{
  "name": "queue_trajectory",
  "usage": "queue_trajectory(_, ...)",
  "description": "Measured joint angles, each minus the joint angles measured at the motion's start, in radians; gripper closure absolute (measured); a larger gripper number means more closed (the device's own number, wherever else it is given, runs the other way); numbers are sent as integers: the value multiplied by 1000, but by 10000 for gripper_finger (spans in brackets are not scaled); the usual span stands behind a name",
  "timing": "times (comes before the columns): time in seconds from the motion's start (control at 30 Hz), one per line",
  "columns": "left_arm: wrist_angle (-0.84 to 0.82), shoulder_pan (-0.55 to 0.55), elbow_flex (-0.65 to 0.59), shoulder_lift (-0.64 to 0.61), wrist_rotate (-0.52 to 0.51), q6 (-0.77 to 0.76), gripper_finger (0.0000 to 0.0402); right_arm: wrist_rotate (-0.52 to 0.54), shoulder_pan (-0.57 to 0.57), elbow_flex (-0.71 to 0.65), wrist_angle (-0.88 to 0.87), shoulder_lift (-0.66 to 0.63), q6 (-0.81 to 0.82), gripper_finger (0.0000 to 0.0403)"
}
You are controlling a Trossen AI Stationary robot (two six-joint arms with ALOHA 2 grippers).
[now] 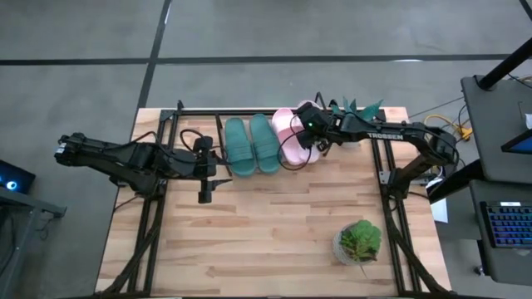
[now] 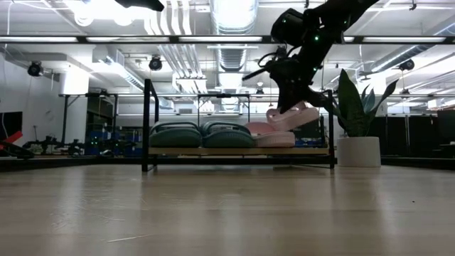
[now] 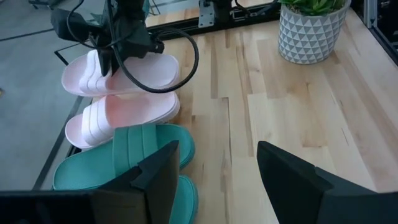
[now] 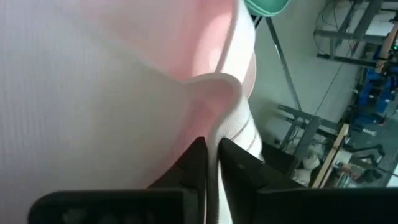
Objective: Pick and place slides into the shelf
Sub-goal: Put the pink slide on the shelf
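The shelf [image 1: 199,112] stands at the table's far side. Two teal slides [image 1: 251,144] and one pink slide [image 1: 288,139] lie side by side on its board [image 2: 234,151]. A second pink slide [image 2: 295,116] hangs tilted over the shelf's right end, right above and beside the lying pink one [image 3: 118,115], with my right gripper [image 2: 290,103] shut on it. My left gripper [image 3: 217,180] waits open above the table, in front of the shelf's left part [image 1: 205,193], holding nothing. My right gripper pinches the thin edge of the pink slide's strap [image 4: 214,134] between its two fingers [image 4: 233,168]. It comes slanting down from the table's right. The slide [image 3: 134,71] is tilted, one end higher. Whether its low end touches the other pink slide, I cannot tell.
A tall-leafed plant in a white pot [image 2: 359,151] stands just right of the shelf, close to my right arm. A small potted plant [image 1: 359,242] sits near the table's front right. Black arm-mount frames [image 1: 150,224] run along both sides; bare wood lies in the middle.
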Motion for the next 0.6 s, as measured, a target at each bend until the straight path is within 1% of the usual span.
queue_trajectory(0.13,3,0,0,0,0,0,202,2,0,0,-1,-7,38,336)
queue_trajectory(0.3,3,0,0,0,0,0,202,12,1,-1,-2,-19,41,296)
queue_trajectory(0.37,2,0,0,0,0,0,202,40,7,-1,-2,-19,48,285)
queue_trajectory(0.5,2,0,0,0,0,0,202,131,21,-2,-4,-20,48,266)
queue_trajectory(0.6,2,0,0,0,0,0,202,137,27,-2,-1,-24,54,260)
